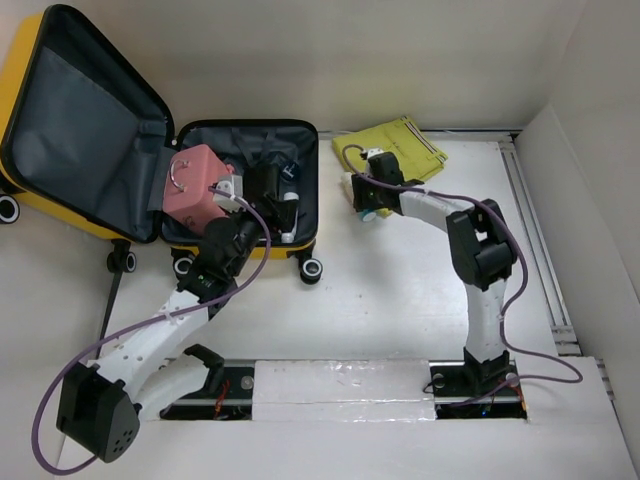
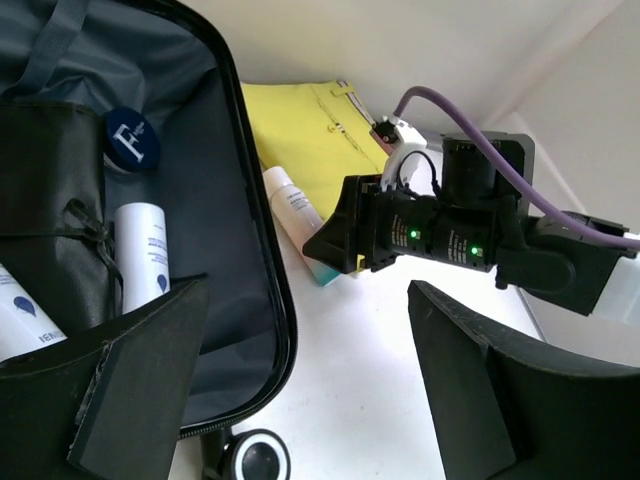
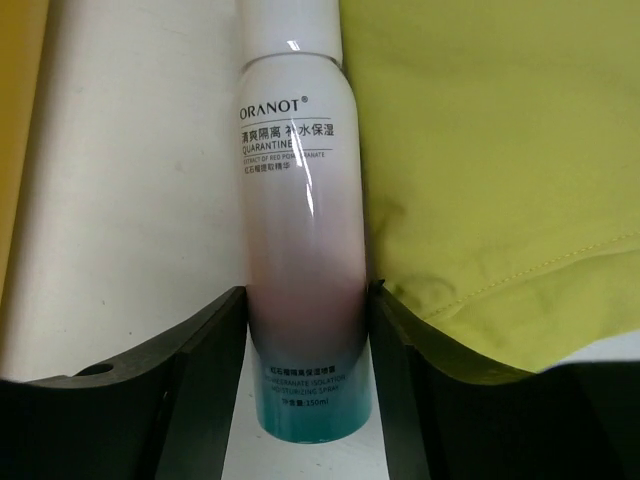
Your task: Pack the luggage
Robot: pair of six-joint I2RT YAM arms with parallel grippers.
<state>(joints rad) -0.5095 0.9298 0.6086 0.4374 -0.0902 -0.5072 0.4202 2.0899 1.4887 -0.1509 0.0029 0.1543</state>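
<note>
While the right fingers (image 3: 190, 400) pinch the spray bottle (image 3: 305, 250),
lift straight, clear the yellow cloth (image 3: 500, 150), lower into the luggage (image 1: 70, 110); left fingers (image 2: 130, 380) gape wide.

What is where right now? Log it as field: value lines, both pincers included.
suitcase: open, lid to the left
inside: pink case, white bottles, blue cap
left pincer: open, empty, by suitcase's right edge
right pincer: shut on spray bottle
spray bottle: beside yellow cloth, outside suitcase
</note>
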